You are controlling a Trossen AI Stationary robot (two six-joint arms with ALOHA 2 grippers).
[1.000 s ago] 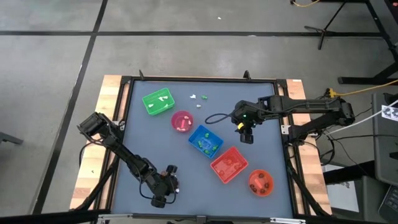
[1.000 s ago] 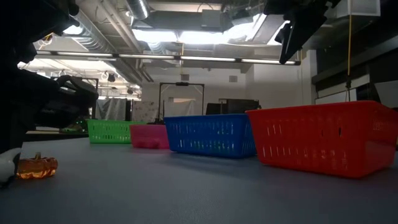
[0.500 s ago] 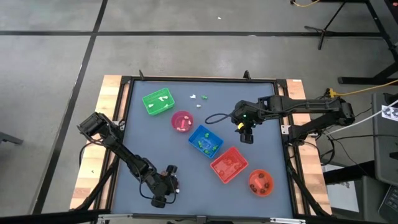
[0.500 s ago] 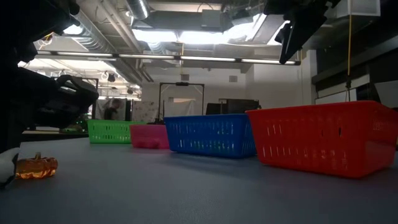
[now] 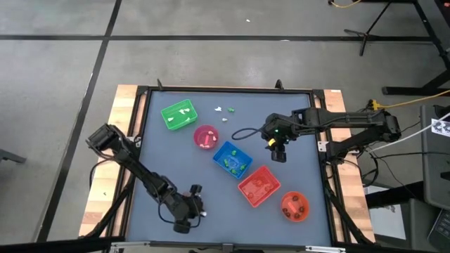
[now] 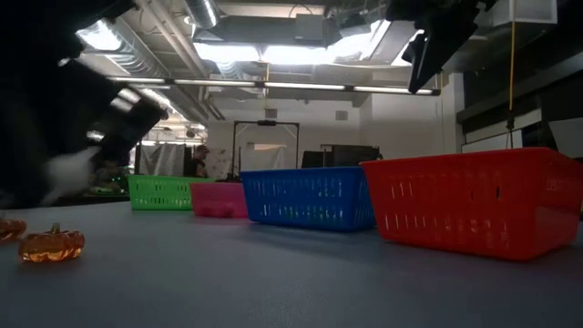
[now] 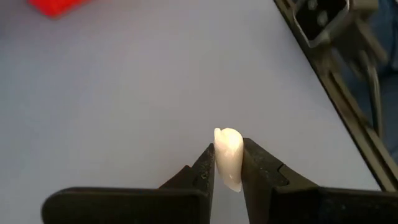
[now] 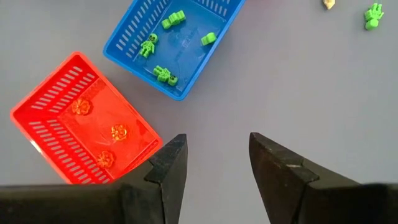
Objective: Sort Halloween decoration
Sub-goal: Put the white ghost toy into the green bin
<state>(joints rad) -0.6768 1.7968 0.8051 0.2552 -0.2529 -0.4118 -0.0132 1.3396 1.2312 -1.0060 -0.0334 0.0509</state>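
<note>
Grey-blue desk (image 5: 176, 165). Green tray (image 5: 178, 115), pink bowl (image 5: 206, 137), blue tray (image 5: 232, 159) with green trinkets (image 8: 163, 74), red tray (image 5: 259, 186), orange bowl (image 5: 294, 205). White trinket (image 7: 228, 158) between dark jaws. Amber pumpkin (image 6: 53, 246).

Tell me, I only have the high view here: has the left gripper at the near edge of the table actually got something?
Observer: Yes. In the left wrist view the left gripper is shut on a small white trinket.
Operator: Is anything left on the table near it?
Observer: The low view shows an orange pumpkin lying on the table.
Operator: And the right gripper, is it carrying anything?
Observer: No. In its wrist view the right gripper is open and empty, above the table beside the red tray and the blue tray.
</note>
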